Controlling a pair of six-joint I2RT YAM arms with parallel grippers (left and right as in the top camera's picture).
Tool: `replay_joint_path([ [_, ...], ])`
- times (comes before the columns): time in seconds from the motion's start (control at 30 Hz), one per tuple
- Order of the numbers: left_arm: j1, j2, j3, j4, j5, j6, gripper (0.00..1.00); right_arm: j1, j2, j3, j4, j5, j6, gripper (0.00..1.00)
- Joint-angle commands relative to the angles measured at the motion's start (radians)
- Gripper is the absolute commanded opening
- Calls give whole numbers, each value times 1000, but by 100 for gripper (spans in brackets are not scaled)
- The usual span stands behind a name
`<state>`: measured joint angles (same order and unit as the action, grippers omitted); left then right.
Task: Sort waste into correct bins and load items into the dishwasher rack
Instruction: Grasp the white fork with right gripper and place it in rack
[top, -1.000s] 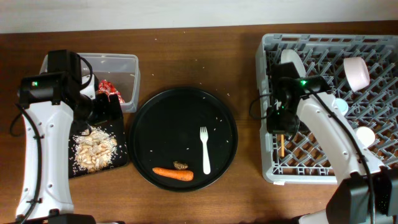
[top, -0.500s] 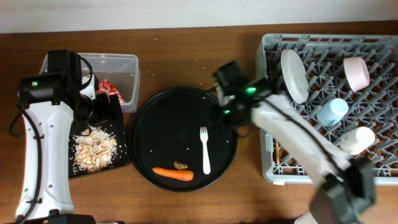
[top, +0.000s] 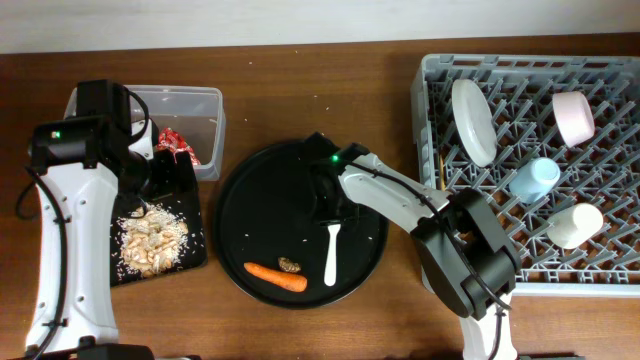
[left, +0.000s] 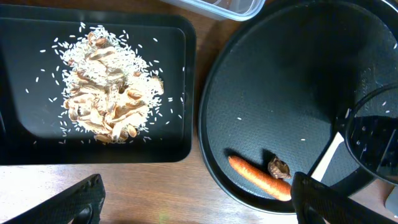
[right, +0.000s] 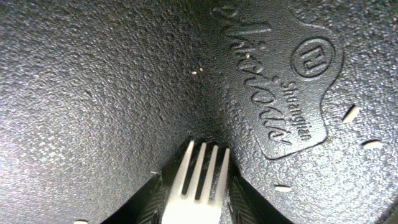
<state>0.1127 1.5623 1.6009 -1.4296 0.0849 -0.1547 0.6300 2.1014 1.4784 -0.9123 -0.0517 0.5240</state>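
Observation:
The white fork (top: 331, 256) lies on the round black tray (top: 250, 200). My right gripper (top: 328, 208) is down on its head, and in the right wrist view the fingers (right: 196, 196) stand on both sides of the tines (right: 198, 174), not yet closed on them. An orange carrot (top: 276, 277) and a small brown lump (top: 291, 265) lie at the tray's front, also seen in the left wrist view as the carrot (left: 258, 178) and lump (left: 278, 168). My left gripper (left: 199, 205) is open and empty above the shallow black tray (top: 195, 255), which holds rice scraps (top: 150, 237). The red wrapper (top: 178, 146) is in the clear tub (top: 200, 100). No tissue shows.
The grey dishwasher rack (top: 600, 280) at the right holds the white plate (top: 472, 120), the pink bowl (top: 572, 115), the blue cup (top: 533, 178) and the white cup (top: 574, 225). Loose rice grains dot the round tray. My right arm stretches from the rack across the tray's right side.
My right arm has swung left from the rack to the round tray and come down on the fork's head. The left arm has not moved.

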Motion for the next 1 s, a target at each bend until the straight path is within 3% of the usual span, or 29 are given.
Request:
replay_joint_path([
  [0.0, 3, -7, 3, -3, -3, 2, 95, -3, 56, -27, -66, 34, 37, 39],
  [0.13, 3, -7, 3, -3, -3, 2, 95, -3, 56, -27, -121, 10, 99, 38],
  [0.23, 3, -7, 3, -4, -4, 2, 95, -3, 50, -3, -123, 8, 98, 27],
  [0.33, 3, -7, 3, -4, -4, 2, 95, -3, 42, 97, -174, 32, 95, 24],
  [0.43, 3, -7, 3, -4, -4, 2, 95, -4, 42, 140, -228, 68, 94, 4],
  [0.5, 3, -7, 3, -4, -4, 2, 95, -3, 42, 140, -235, 66, 85, 4],
  [0.6, 3, -7, 4, -4, -4, 3, 95, -11, -22, 140, -359, 71, 172, 38],
  [0.63, 3, -7, 3, -4, -4, 3, 95, -8, -62, 139, -387, 52, 224, 61],
  [0.67, 3, -7, 3, -4, -4, 3, 95, -6, -83, 139, -398, 3, 251, 77],
  [0.77, 3, -7, 3, -5, -4, 3, 95, 55, -88, 68, -330, -182, 343, 80],
  [0.97, 3, -7, 3, -5, -4, 2, 95, 135, -86, -175, 5, -201, 578, 76],
])
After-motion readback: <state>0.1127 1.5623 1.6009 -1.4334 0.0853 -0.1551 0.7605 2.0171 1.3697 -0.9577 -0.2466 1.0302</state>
